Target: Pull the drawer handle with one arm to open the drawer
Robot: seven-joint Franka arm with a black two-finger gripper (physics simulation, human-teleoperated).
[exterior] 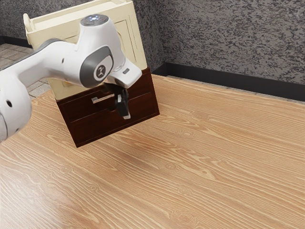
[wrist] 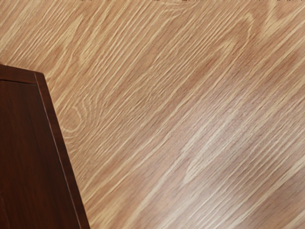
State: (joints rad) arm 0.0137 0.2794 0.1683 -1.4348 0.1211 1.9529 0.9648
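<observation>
My black gripper points downward in front of the cabinet's dark red-brown lower part. A silver bar handle lies across the upper dark drawer front, just to the exterior view's left of the gripper. The gripper hides the stretch of drawer front behind it, and whether it touches the handle I cannot tell. No gap shows along the edges of that drawer front. In the wrist view a dark brown wooden panel of the cabinet stands over the table.
The cabinet's cream upper part rises behind my arm, which covers much of it. Wood-grained table surface spreads in front of the cabinet and toward the exterior view's right. Behind stands a mottled grey wall with a black baseboard.
</observation>
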